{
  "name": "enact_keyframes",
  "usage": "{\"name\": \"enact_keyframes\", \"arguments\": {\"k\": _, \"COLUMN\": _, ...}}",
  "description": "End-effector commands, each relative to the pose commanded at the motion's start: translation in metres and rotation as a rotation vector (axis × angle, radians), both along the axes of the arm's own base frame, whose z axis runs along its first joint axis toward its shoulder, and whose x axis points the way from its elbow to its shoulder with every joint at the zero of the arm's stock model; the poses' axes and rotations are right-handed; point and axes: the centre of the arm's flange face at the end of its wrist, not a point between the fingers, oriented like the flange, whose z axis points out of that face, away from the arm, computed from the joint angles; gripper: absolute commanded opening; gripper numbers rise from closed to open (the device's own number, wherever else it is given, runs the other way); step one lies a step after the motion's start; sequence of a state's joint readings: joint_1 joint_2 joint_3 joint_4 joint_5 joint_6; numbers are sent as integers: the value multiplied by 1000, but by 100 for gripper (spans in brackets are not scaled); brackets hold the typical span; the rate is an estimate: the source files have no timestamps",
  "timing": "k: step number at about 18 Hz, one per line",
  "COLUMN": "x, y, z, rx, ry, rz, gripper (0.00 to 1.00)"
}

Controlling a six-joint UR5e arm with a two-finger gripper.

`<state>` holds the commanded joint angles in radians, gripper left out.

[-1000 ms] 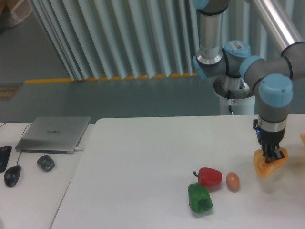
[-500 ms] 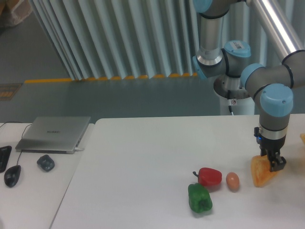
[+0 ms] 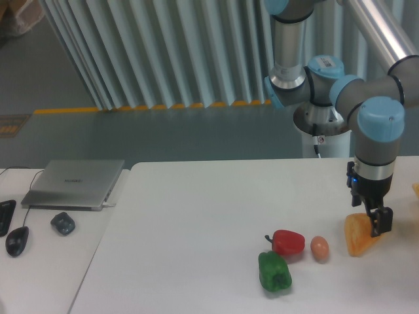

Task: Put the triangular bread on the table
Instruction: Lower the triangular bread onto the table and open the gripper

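**Bread on table at right edge, gripper just above it**

Room: grey floor with a yellow-orange stripe, vertical grey slatted wall behind. The table (image 3: 196,216) is a large plain white top filling most of the lower frame. Adjoining desk (image 3: 46,261) on the left carries a closed silver laptop (image 3: 73,183), a dark mouse (image 3: 63,223) and a second black mouse (image 3: 17,240).

UR5e arm (image 3: 340,91) comes down from upper right, wrist vertical over the table's right side.

Clutter near centre-right: green pepper (image 3: 274,272), red pepper (image 3: 287,242) just behind it, small brown egg (image 3: 319,248) just beside the red one. All left of the bread, apart from it.

Triangular bread (image 3: 358,234): yellow-orange wedge, rounded corners, resting on the table near the right edge. Gripper (image 3: 378,221) sits at its upper right side, fingers spread, not pinching it; contact on the far side can't be made out.
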<state>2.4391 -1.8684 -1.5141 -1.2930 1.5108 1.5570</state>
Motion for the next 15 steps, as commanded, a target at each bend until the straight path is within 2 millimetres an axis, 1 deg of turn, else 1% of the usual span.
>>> {"name": "enact_keyframes", "arguments": {"k": 1, "x": 3, "y": -2, "z": 7, "rx": -7, "ry": 8, "rz": -3, "gripper": 100}}
{"name": "enact_keyframes", "arguments": {"k": 4, "x": 4, "y": -6, "z": 17, "rx": -38, "ry": -4, "rz": -12, "gripper": 100}}
{"name": "enact_keyframes", "arguments": {"k": 6, "x": 5, "y": -10, "z": 25, "rx": -107, "ry": 5, "rz": -39, "gripper": 100}}
{"name": "enact_keyframes", "arguments": {"k": 8, "x": 19, "y": -2, "z": 28, "rx": -114, "ry": 10, "rz": -69, "gripper": 100}}
{"name": "enact_keyframes", "arguments": {"k": 9, "x": 22, "y": -3, "z": 33, "rx": -110, "ry": 15, "rz": -72, "gripper": 100}}
{"name": "enact_keyframes", "arguments": {"k": 12, "x": 24, "y": -3, "z": 39, "rx": -96, "ry": 20, "rz": -74, "gripper": 100}}
{"name": "enact_keyframes", "arguments": {"k": 15, "x": 24, "y": -3, "z": 35, "rx": -98, "ry": 15, "rz": -76, "gripper": 100}}
